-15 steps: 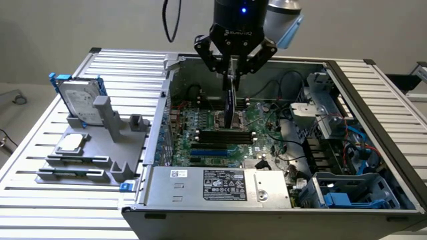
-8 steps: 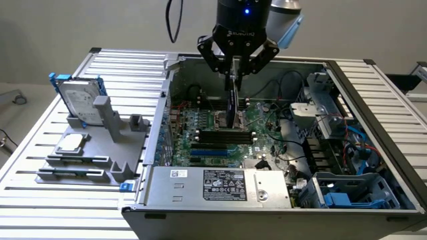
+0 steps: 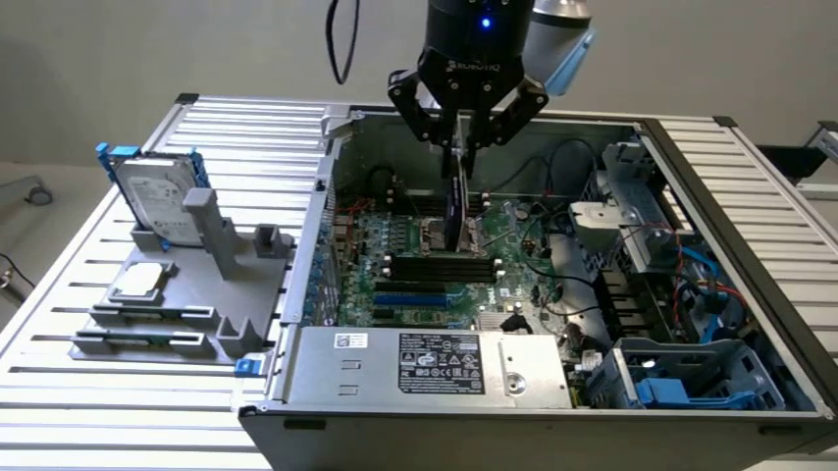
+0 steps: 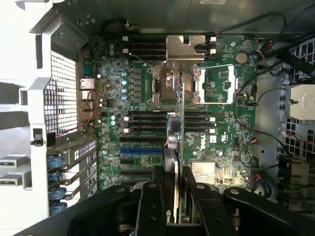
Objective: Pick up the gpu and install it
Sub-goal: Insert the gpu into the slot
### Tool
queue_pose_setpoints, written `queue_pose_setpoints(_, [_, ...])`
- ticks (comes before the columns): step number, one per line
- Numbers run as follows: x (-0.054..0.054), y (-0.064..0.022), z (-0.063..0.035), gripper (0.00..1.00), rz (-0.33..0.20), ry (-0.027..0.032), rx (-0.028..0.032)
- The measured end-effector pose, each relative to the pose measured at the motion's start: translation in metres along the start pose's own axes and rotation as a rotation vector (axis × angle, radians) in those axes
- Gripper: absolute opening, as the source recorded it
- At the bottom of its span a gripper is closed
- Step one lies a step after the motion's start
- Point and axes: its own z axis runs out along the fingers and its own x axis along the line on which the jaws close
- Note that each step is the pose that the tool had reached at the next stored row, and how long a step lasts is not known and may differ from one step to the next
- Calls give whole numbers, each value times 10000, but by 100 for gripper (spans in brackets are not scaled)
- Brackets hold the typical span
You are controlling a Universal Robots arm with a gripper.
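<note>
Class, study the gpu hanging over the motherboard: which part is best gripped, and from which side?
Grip the gpu by its upper edge, from above, pinching its flat faces: it hangs thin and edge-on, lower edge toward the motherboard, as the tool holds it.

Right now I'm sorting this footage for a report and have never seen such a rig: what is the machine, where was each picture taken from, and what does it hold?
It is a robot arm ending in a gripper. One picture comes from a camera off the arm that sees the whole scene; the other from a camera on the wrist, looking down past the gripper. The gripper is shut on the gpu, a thin card hanging edge-on over the motherboard inside an open computer case. Beside the case, on the slatted table, a grey holder carries a hard drive in a blue frame and a small square processor chip.
</note>
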Motion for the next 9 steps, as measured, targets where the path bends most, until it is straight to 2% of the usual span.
queue_pose_setpoints(4, [-1, 15, 7, 26, -45, -13, 0])
queue_pose_setpoints(9, [0, 16, 31, 26, -934, -7, 2])
